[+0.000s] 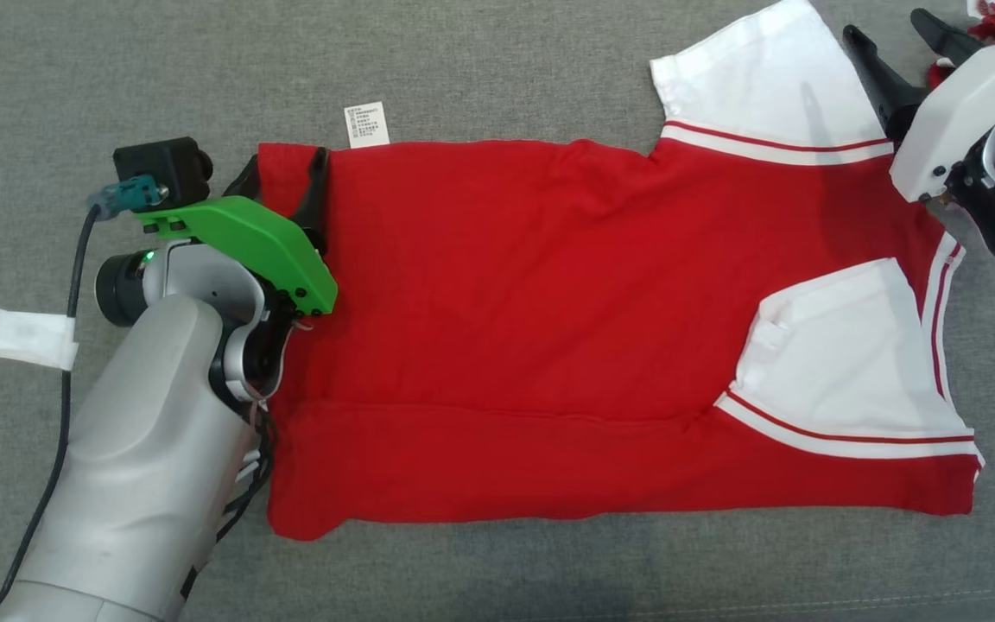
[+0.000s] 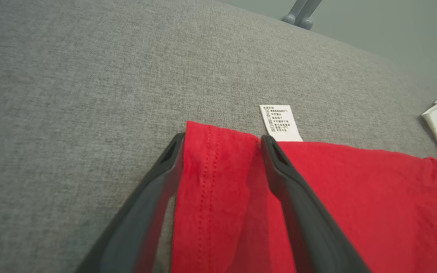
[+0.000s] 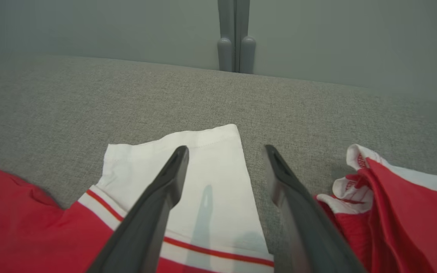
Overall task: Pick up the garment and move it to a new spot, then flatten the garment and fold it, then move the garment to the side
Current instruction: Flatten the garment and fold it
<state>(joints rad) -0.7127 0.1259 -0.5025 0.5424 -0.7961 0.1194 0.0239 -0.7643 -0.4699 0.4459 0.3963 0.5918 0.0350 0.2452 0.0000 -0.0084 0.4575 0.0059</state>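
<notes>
Spread wide, the right tool (image 3: pixel 226 148) hangs over the white sleeve (image 3: pixel 211 170)

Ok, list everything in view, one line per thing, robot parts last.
surface: one, grey fabric, under everything
garment: one, red, spread flat on it
sleeves: two, white with a red stripe, one spread at the far side, the other folded onto the body
care label: one, white, poking out at the garment's far edge near the hem
bunched cloth: one, red and white, on the surface past the far sleeve
posts: two, grey, behind the surface's far edge
left gripper: one, dark, open, straddling the garment's hem corner
right gripper: one, dark, open, over the far sleeve's edge
</notes>
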